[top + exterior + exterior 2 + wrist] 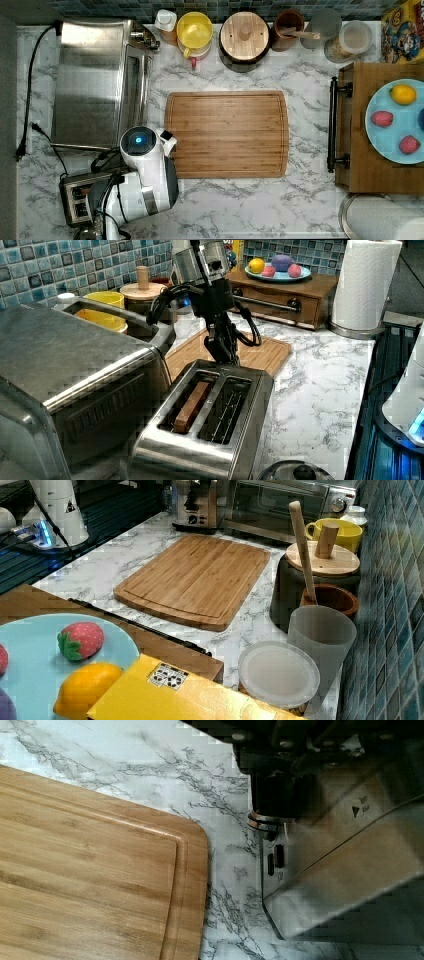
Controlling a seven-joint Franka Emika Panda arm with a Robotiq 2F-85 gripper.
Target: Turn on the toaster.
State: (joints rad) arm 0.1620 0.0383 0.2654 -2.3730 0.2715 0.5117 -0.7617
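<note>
The toaster [210, 435] is a small steel box with two long slots, standing beside the big toaster oven. A brown slice [191, 406] sits in the slot nearer the oven. My gripper [226, 356] hangs over the toaster's far end, fingers shut and pointing down at the end face. In the wrist view the gripper [272, 812] rests against the top of the toaster's [345, 870] end panel, at a dark knob with a chrome ring. From above, my arm hides much of the toaster [75, 197]. The right view has the toaster [197, 515] at the far end of the counter.
The steel toaster oven [95, 85] stands right beside the toaster. A wooden cutting board [227, 134] lies mid-counter, close to the toaster's end. Jars and a yellow mug [194, 31] line the tiled wall. A wooden tray [360, 165] with a fruit plate and a paper towel roll [365, 285] stand farther off.
</note>
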